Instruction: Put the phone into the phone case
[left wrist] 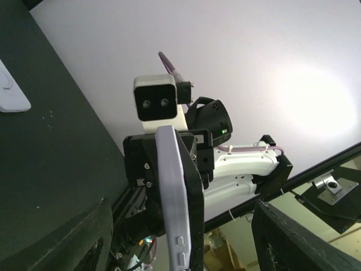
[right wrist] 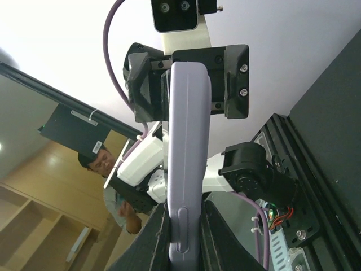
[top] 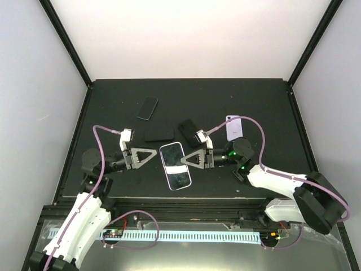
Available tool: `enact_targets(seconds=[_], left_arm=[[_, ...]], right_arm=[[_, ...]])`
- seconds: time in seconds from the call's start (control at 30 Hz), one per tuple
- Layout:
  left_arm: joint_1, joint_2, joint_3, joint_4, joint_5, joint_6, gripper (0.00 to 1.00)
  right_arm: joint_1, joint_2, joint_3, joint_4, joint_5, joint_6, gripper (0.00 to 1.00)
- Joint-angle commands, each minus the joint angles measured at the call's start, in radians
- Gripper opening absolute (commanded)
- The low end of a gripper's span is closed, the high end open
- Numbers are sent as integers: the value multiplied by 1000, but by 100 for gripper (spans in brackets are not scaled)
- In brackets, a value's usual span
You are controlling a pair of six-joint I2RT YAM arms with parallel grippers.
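Observation:
The phone point(top: 175, 165) has a dark screen and sits in a lilac phone case, screen up, between the two arms and off the table. My right gripper point(top: 184, 160) is shut on its right edge; the right wrist view shows both fingers point(right wrist: 161, 237) pressed on the lilac case point(right wrist: 187, 169). My left gripper point(top: 156, 156) is at the phone's left edge. In the left wrist view its fingers point(left wrist: 84, 237) stand wide apart, with the phone edge-on point(left wrist: 176, 192) between them, untouched. There the black phone body shows beside the lilac case wall.
On the black table point(top: 113, 113) lie a dark phone point(top: 147, 108), a black case point(top: 159, 134), a small black item point(top: 188, 130) and a pale lilac case point(top: 235, 128). Black frame posts rise at the back corners.

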Motion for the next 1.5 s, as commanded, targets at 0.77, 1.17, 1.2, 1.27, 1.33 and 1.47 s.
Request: enact_targets(seconds=[0.77,1.17,1.2,1.27,1.33,1.47], left_arm=[[-73,68,66,-145,-89,118,2],[-73,65,144,-344,-115,216,20],[-73,60,143,-337,-117,212,24],[-73,49,138,-318,-118,204,34],[-73,47,129,-294,-117,195,40],[-73,59,104,-230,-114,160,42]], right_arm=[[20,64,41,120,14,40,12],[20,47,43,27,44,-7,12],[20,46,42,33,43,-2,12],[20,42,35,56,40,12,12],[20,41,30,73,38,27,12],[20,45,20,112,34,52,12]])
